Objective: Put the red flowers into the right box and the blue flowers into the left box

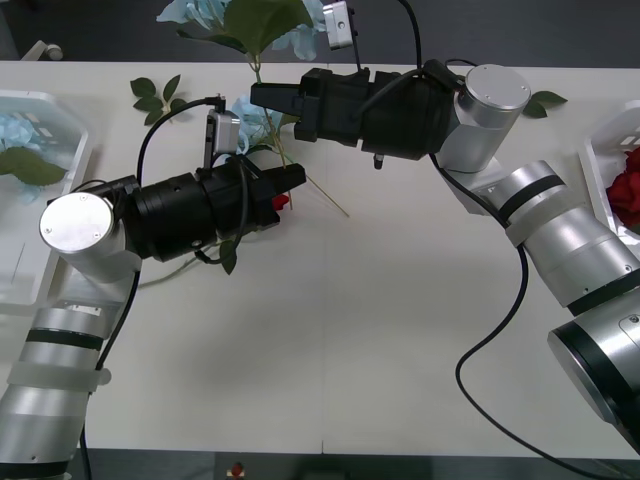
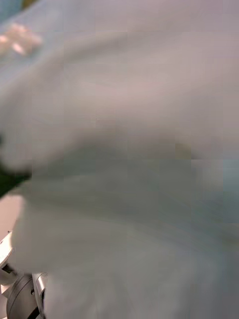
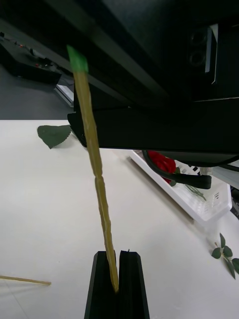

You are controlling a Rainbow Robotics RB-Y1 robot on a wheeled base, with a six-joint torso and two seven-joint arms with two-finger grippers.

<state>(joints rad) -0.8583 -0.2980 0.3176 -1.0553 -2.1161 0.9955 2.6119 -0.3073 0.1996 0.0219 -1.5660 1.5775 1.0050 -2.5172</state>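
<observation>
You see the white table with its near half bare, a broad open area between the 2 arms. The left box, a white plastic tray with a rounded raised rim, sits at the table's left edge and holds pale blue flowers with a large green leaf. The right box, an alike tray, sits at the right edge and holds a red flower; in the left wrist view the same tray shows a red bloom inside its rim.

The left gripper has its 2 black fingers pressed together on a thin, pale yellow-green stem, which rises from the fingertips to the right gripper. In the front view this gripper lies over the table's far centre-left, with a small red part just beside it.

The right gripper reaches leftward across the far centre, its black fingers at another blue flower cluster; they are closed on its stem. The right wrist view is covered by a soft, blurred pale blue surface, too close to resolve.

The blue flower with a broad green leaf at the far edge is held up by the right gripper. Loose leaf sprigs lie near the left box, and a single leaf lies behind the right arm.
</observation>
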